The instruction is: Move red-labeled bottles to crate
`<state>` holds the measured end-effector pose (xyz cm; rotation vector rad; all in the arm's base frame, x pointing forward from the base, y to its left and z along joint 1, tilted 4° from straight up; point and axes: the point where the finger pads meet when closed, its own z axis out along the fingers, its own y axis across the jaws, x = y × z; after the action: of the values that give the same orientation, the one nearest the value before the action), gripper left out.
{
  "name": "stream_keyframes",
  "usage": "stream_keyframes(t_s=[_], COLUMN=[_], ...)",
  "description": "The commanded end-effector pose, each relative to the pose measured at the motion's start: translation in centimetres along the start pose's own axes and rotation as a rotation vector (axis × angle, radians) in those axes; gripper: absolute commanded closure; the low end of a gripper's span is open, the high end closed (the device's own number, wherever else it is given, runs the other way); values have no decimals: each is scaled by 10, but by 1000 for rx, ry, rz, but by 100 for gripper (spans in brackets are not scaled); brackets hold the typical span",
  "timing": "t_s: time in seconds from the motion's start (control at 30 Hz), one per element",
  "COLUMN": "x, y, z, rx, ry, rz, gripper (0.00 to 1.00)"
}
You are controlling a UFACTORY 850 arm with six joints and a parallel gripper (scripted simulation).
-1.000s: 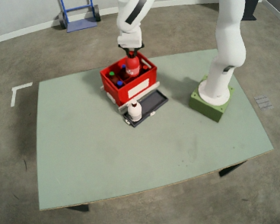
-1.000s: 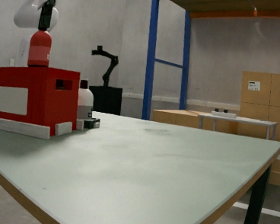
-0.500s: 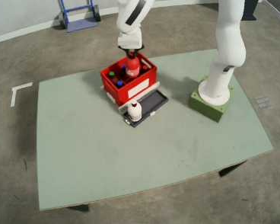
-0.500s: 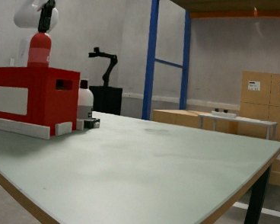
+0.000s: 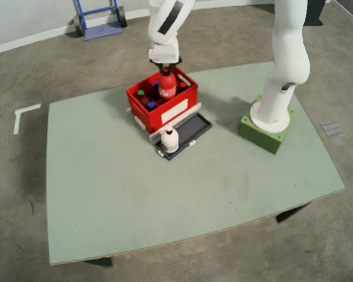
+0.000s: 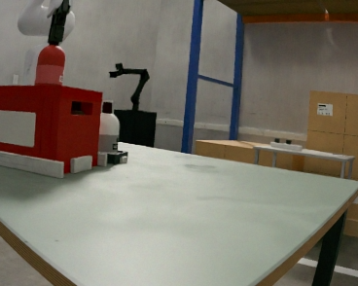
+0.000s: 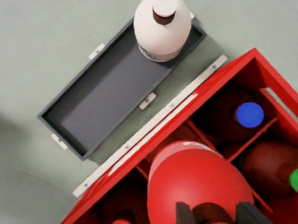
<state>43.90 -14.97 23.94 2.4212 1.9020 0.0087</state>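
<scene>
One white plastic bottle with a dark cap (image 5: 170, 139) is all that stands on the flat dark grey tray (image 5: 196, 129), at the tray's near end in the top view. The tray lies on the pale green tabletop (image 5: 132, 201), just in front of the red plastic crate with the white label panel (image 5: 177, 111), a small gap away from the white strip along the crate's base.

Inside the crate you can see dark bottles with coloured caps: a blue-capped one (image 7: 249, 114) in a slot by the front wall, and a green-capped one (image 5: 141, 93) further left.

The red-labeled bottle with the red body (image 5: 167, 86) is upright over the middle of the crate, its lower part down between the dividers and its shoulder well above the rim. The black jaws (image 5: 165, 68) are clamped on its neck from straight above.

Over to the right, the white arm's green square base block (image 5: 251, 131) sits on the tabletop, well apart from the crate.
</scene>
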Motion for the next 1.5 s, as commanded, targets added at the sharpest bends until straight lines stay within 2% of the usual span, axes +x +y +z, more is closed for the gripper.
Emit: stream_keyframes(t_s=[0.0,1.47], x=[0,0], y=[1,1], z=[2,44], rx=[-2,-2], ry=[0,0], rz=[0,0], gripper=[100,100])
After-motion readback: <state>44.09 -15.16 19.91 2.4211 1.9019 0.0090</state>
